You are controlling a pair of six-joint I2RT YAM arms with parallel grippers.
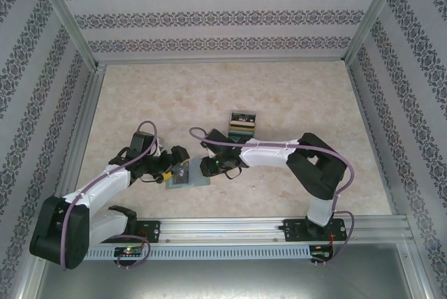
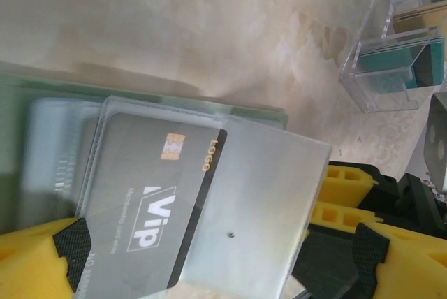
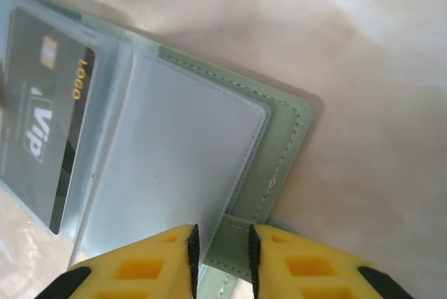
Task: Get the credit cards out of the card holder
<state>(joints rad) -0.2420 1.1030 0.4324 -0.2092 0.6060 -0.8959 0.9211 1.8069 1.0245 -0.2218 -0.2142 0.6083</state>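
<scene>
From above, the card holder (image 1: 187,177) lies on the worktop (image 1: 293,89) between both arms. Left wrist: left gripper (image 2: 220,246) fingers spread astride it, black card (image 2: 140,201) still sleeved. Right wrist: right gripper (image 3: 222,253) is part open over its edge; the next move is probably sliding that card out.

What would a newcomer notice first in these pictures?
First, the left arm and right arm meeting over the open card holder near the table's front edge. In the left wrist view, a grey card marked VIP sits in a clear sleeve. Farther back, a clear stand holds more cards, and the right gripper is part open at the holder's green edge.
</scene>
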